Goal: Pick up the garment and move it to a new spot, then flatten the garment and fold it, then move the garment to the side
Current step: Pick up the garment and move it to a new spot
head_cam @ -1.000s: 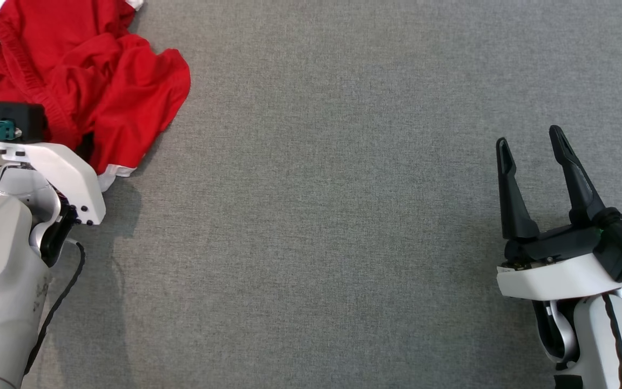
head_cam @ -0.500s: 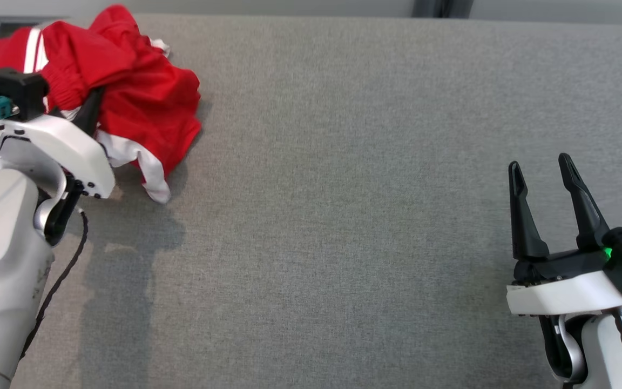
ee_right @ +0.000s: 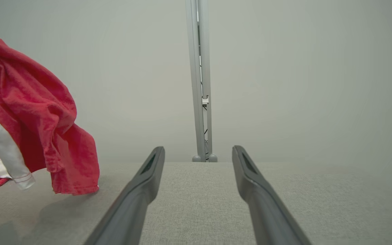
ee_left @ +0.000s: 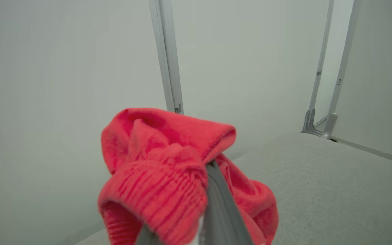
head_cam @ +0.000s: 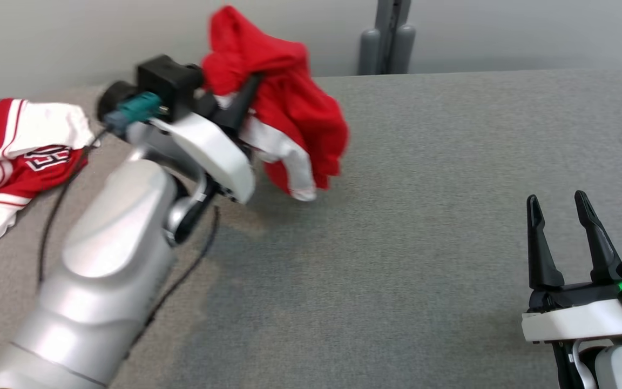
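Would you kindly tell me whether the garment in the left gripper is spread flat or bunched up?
Bunched up: the garment hangs in crumpled folds from the shut left gripper.

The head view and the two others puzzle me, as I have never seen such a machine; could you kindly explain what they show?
This is a wheeled robot with two arms. The head view looks down from its head onto a grey fabric-covered table. The other two pictures come from cameras on each wrist, looking along that gripper's two long dark fingers. The left gripper is shut on a crumpled red garment with white trim, lifted so that it hangs; whether its lowest edge touches the table I cannot tell. The right gripper is open and holds nothing. A second garment, a red-and-white jersey, lies at the table's left.
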Controlling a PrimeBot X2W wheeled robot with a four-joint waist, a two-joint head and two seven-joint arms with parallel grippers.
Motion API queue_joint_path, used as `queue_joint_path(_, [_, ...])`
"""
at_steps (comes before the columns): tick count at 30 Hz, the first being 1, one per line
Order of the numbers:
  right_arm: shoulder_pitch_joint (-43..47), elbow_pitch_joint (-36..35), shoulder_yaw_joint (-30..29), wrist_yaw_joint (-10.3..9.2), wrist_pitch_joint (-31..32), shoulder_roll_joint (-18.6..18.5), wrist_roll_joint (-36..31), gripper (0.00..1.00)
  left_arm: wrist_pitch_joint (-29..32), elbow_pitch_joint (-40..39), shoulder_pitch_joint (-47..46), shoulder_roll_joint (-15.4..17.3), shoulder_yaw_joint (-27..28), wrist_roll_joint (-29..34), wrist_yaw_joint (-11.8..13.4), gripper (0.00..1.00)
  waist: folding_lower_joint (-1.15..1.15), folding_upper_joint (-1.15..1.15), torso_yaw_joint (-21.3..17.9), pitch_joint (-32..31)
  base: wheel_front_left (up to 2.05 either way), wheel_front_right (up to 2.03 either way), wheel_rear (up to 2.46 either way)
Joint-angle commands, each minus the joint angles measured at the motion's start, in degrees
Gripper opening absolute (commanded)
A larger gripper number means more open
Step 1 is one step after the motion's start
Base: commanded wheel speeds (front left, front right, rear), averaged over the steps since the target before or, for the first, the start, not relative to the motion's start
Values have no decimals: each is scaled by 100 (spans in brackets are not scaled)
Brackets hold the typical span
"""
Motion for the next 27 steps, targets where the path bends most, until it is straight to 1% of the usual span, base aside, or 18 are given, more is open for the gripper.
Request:
queue_joint_path(1, [58,9,-19,1,-28,-37,39,100,26,-68,92,-92,-57,-29,48,0,0,0,-174,-74,0,0,0])
queue_joint_path(6, [50,14,52,1,-28,-37,70,100,-14,-144,333,-662,-165,-238,223,0,0,0,-531,6,0,0,0])
queue_joint_path(7, [21,26,99,1,-29,-35,109,100,-54,-50,446,-818,-194,-373,281,0,0,0,-681,71,0,0,0])
queue_joint_path(9, [-32,34,172,1,-29,-35,118,100,-119,90,573,-934,-170,-573,364,0,0,0,-832,143,0,0,0])
queue_joint_path(12, [-66,47,223,1,-28,-36,159,100,-191,452,719,-1009,-214,-717,533,0,0,0,-1005,236,0,0,0])
queue_joint_path(15, [-99,54,246,1,-29,-35,189,100,-269,976,802,-1035,-231,-802,717,0,0,0,-1126,308,0,0,0])
queue_joint_path(17, [-114,66,235,1,-29,-37,193,100,-366,1342,826,-1043,-171,-866,844,0,0,0,-1179,341,0,0,0])
queue_joint_path(20, [-131,70,226,1,-29,-35,196,100,-526,1861,805,-1048,-101,-882,970,0,0,0,-1217,368,0,0,0])
queue_joint_path(22, [-134,74,207,1,-29,-36,194,100,-617,2144,769,-1045,-92,-866,975,0,0,0,-1222,374,0,0,0])
queue_joint_path(25, [-106,75,152,1,-29,-35,169,100,-683,2488,749,-1047,-96,-901,874,0,0,0,-1173,364,0,0,0])
queue_joint_path(27, [-97,78,137,1,-29,-35,153,100,-717,2572,735,-1049,-96,-915,845,0,0,0,-1148,359,0,0,0])
